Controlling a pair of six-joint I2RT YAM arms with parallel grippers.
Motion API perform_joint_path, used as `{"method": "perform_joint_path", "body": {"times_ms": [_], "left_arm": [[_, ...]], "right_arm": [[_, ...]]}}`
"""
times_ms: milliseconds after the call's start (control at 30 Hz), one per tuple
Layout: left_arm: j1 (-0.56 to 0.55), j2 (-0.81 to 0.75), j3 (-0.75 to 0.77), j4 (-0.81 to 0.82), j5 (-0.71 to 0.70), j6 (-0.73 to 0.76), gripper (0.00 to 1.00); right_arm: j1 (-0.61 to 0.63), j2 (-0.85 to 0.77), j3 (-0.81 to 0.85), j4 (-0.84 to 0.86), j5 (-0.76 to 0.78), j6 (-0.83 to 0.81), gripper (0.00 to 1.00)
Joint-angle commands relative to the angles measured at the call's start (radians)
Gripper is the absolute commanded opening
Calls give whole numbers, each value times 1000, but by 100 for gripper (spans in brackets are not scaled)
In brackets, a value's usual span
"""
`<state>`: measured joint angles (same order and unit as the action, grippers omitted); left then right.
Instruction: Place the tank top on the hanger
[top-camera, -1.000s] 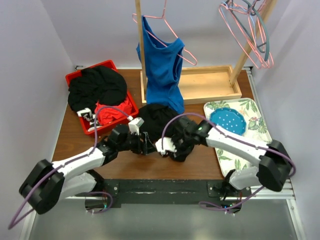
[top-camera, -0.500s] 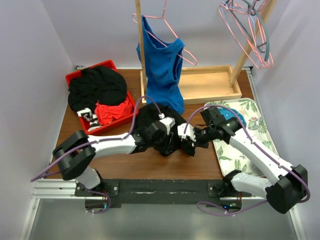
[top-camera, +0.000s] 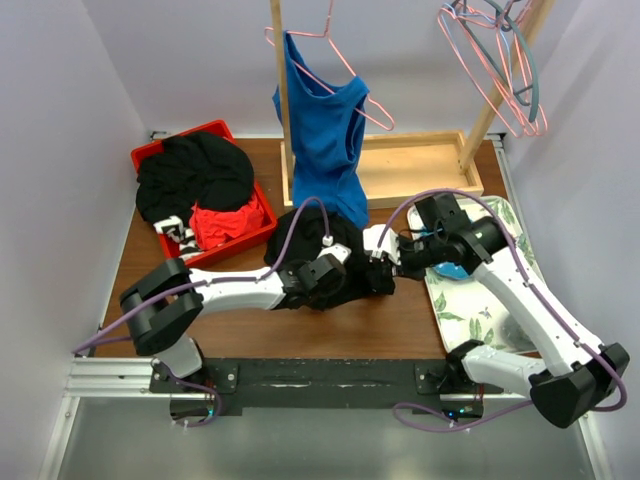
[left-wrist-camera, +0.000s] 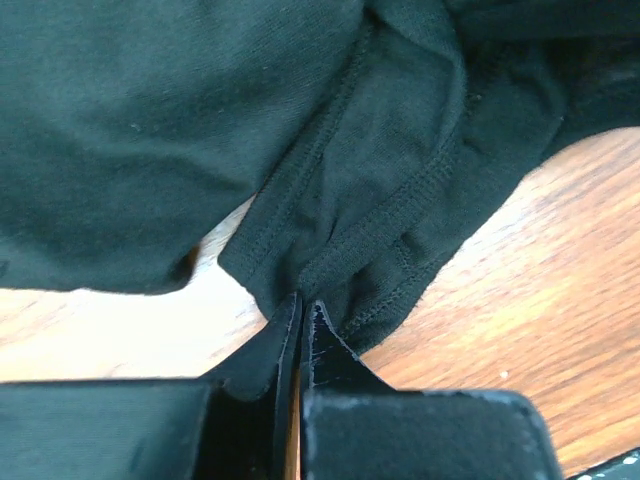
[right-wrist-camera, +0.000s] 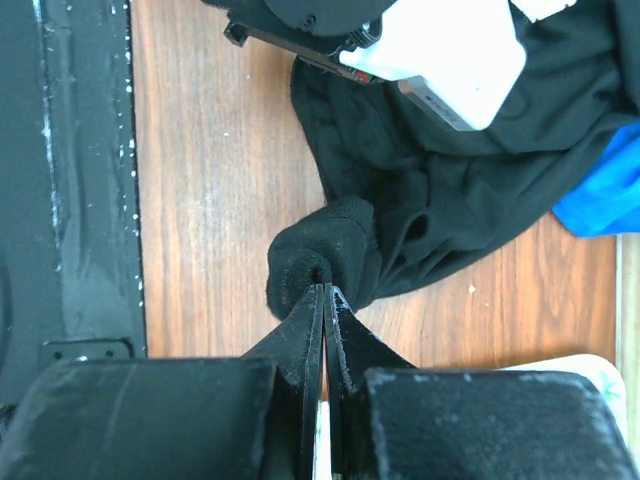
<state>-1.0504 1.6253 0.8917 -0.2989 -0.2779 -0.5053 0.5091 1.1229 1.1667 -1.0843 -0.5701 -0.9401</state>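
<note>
The black tank top (top-camera: 318, 240) lies crumpled on the wooden table in front of the rack. My left gripper (top-camera: 345, 283) is shut on a stitched hem of it (left-wrist-camera: 340, 250), low over the wood. My right gripper (top-camera: 383, 272) is shut on a bunched fold of the same top (right-wrist-camera: 322, 255), just right of the left one. Thin pink wire hangers (top-camera: 520, 112) hang with a teal one from the slanted post at the top right. I cannot tell which of them is the hanger.
A red bin (top-camera: 147, 157) at the back left holds a black garment heap (top-camera: 192, 178) and red cloth. A blue tank top (top-camera: 325, 140) hangs on a pink hanger from the wooden rack (top-camera: 420, 168). A floral tray (top-camera: 500, 212) with a blue dish lies at the right.
My left gripper has closed on the tank top's hem after reaching right. My right arm has swung back and right, staying shut on its fold.
</note>
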Motion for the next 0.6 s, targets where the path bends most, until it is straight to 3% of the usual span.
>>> {"method": "perform_joint_path", "body": {"times_ms": [0, 300, 400, 567], "left_arm": [[-7, -69, 56, -48, -102, 53, 0], [29, -587, 220, -13, -236, 226, 0], [33, -706, 311, 56, -202, 316, 0], [33, -742, 521, 58, -86, 384, 0]], "right_arm": [[-6, -32, 119, -98, 25, -6, 0], [-87, -17, 468, -103, 125, 93, 0], [-153, -17, 586, -86, 102, 159, 0], [-271, -29, 744, -60, 73, 263, 0]]}}
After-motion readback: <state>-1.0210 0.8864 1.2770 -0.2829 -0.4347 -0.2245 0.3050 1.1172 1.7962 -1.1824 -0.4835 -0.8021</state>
